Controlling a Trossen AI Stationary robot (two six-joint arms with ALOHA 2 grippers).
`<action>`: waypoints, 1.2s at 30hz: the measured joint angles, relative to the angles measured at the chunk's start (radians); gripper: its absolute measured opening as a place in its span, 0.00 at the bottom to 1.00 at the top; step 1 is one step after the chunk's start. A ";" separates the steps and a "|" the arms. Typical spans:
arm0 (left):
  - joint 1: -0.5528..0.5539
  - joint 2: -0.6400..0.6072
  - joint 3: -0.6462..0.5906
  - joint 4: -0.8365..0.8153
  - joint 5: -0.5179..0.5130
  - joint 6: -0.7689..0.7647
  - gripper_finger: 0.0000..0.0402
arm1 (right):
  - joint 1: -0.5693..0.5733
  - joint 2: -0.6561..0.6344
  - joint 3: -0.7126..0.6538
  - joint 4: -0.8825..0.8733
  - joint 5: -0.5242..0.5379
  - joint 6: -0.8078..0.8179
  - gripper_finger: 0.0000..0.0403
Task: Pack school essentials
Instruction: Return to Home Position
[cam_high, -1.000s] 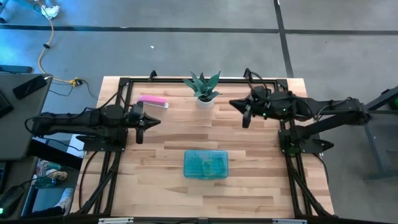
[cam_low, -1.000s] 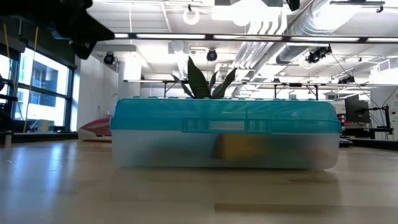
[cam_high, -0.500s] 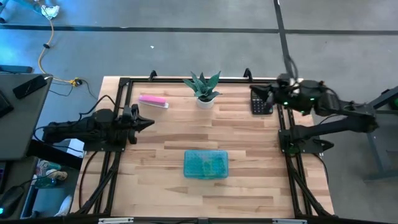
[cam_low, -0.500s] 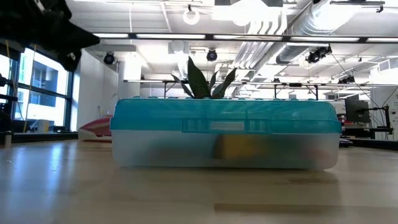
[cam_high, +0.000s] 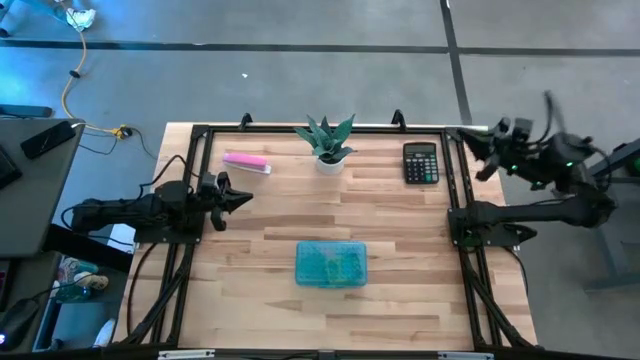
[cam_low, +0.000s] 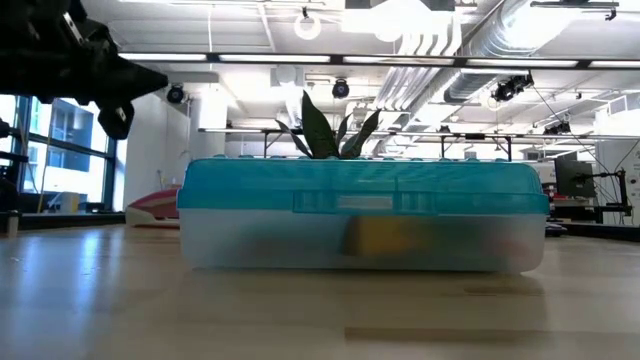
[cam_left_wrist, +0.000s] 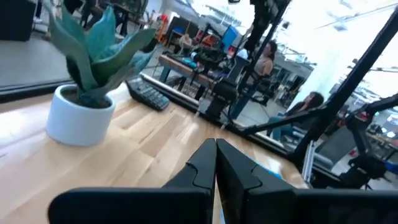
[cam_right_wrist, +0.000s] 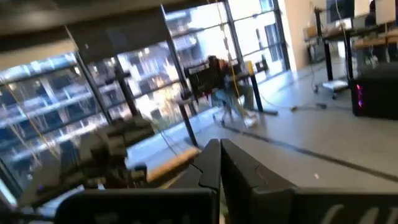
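A closed teal-lidded plastic box (cam_high: 331, 265) lies flat on the table's near middle. In the low view its frosted wall (cam_low: 362, 240) shows a yellow block shape (cam_low: 385, 236) inside; the other school essentials are hidden. My left gripper (cam_high: 240, 199) (cam_low: 150, 78) hovers over the table's left side, left of the box and farther back, with its fingers shut (cam_left_wrist: 216, 163). My right gripper (cam_high: 472, 143) is beyond the table's right frame rail near the far corner, its fingers shut (cam_right_wrist: 219, 163) and facing the room.
A black calculator (cam_high: 421, 163) lies at the far right. A potted plant (cam_high: 327, 141) (cam_left_wrist: 84, 93) stands at the far middle, and a pale-pink bar (cam_high: 245, 161) lies left of it. Black frame rails (cam_high: 455, 200) run along the table's sides. People show in the room beyond.
My right arm has swung back from over the calculator's place toward the table's right edge and now sits past the frame rail; the calculator shows in full. My left gripper has sunk a little over the left side. The box has not moved.
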 joint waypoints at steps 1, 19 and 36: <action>0.000 0.002 -0.004 0.006 -0.004 -0.005 0.00 | 0.000 -0.020 -0.028 -0.017 0.000 0.003 0.00; 0.000 0.014 -0.005 -0.001 0.029 0.058 0.00 | 0.000 -0.368 -0.607 0.154 -0.031 0.186 0.00; 0.000 0.014 -0.005 -0.001 0.026 0.133 0.00 | 0.001 -0.432 -0.854 0.202 -0.080 0.263 0.00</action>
